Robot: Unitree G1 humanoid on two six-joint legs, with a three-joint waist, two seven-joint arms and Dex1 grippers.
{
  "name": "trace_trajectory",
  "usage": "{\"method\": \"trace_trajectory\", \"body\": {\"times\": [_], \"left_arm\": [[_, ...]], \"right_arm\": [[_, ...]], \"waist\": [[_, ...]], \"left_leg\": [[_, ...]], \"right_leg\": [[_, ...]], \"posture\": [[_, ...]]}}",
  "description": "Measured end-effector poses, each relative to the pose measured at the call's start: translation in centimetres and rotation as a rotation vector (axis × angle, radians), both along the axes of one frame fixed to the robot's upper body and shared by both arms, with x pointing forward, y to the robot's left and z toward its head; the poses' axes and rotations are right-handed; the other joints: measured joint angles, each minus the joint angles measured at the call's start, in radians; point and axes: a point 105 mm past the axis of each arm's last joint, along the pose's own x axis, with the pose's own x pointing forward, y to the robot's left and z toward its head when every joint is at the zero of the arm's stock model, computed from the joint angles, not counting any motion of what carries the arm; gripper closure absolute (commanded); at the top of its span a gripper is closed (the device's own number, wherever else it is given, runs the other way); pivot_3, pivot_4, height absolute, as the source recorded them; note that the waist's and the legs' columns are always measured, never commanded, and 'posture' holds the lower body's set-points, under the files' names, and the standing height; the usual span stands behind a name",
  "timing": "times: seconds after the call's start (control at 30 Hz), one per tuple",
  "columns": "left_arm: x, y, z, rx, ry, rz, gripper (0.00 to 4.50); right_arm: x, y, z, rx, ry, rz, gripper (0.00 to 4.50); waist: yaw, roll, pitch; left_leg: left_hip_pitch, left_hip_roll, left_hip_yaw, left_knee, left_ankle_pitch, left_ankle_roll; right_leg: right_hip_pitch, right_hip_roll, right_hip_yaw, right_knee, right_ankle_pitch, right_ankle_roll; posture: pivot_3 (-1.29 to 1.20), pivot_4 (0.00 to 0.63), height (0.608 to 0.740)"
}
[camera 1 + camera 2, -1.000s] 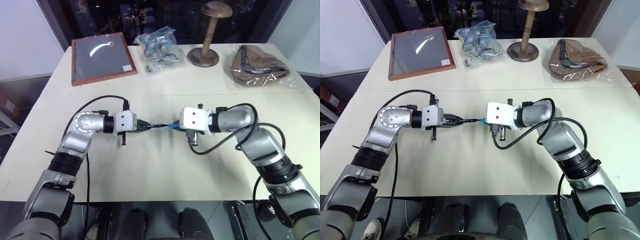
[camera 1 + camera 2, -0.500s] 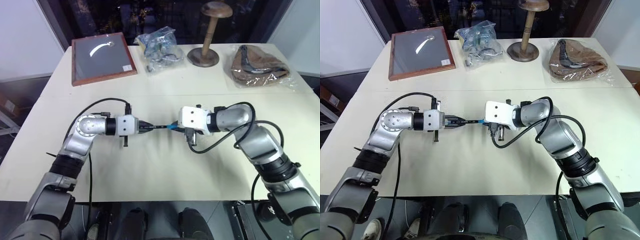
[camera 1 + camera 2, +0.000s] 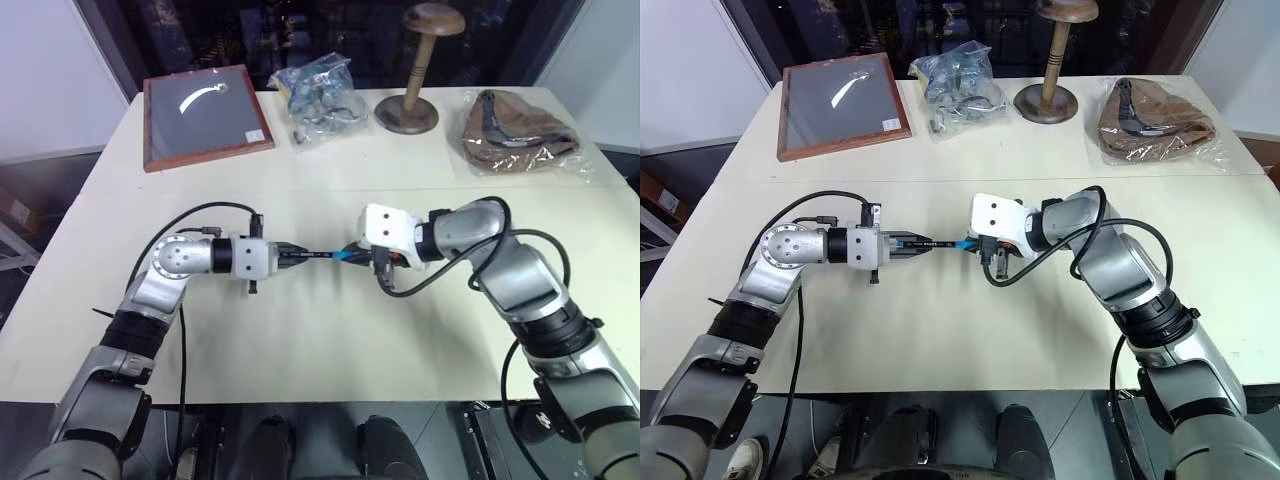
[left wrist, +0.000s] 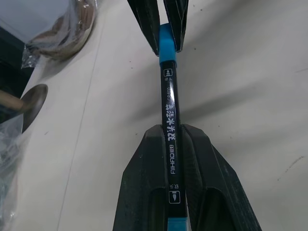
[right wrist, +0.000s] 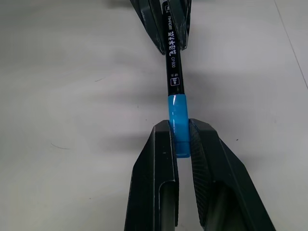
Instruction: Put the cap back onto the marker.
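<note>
Right wrist view shows the right end effector (image 5: 182, 139) clamping the cap (image 5: 179, 124), now seated on the marker (image 5: 172, 57) mid-frame; left end effector (image 3: 283, 254) grips its barrel, arms drawn closer.

We see the marker (image 5: 172, 60) as glossy black plastic with white print, its cap (image 5: 177, 118) smooth light blue plastic. The table (image 3: 330, 340) at lower centre looks matt cream. Upper left, the wooden frame (image 3: 205, 112) holds glossy glass; upper centre, the hat stand (image 3: 415, 72) looks polished wood.
</note>
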Motion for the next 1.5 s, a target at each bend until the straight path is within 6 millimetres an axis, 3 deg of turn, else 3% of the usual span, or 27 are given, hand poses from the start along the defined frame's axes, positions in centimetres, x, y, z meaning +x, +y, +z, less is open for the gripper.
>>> {"method": "trace_trajectory", "body": {"times": [0.57, 1.5], "left_arm": [[0.1, 0.6, -0.4, -0.041, 0.181, 0.036, 4.50], [0.4, 0.6, 0.4, -0.057, 0.177, 0.067, 4.50]], "right_arm": [[0.0, 1.3, -0.1, -0.035, -0.045, 0.011, 4.47], [0.2, 1.6, 0.6, -0.010, -0.057, 0.002, 4.47]], "waist": [[-0.001, 0.000, 0.000], [-0.001, 0.000, 0.000]], "left_leg": [[0.000, 0.000, 0.000, 0.000, 0.000, 0.000], [0.000, 0.000, 0.000, 0.000, 0.000, 0.000]], "right_leg": [[-0.001, 0.000, 0.000, 0.000, 0.000, 0.000], [-0.001, 0.000, 0.000, 0.002, 0.000, 0.000]], "posture": [[0.00, 0.150, 0.740], [0.00, 0.150, 0.740]]}}
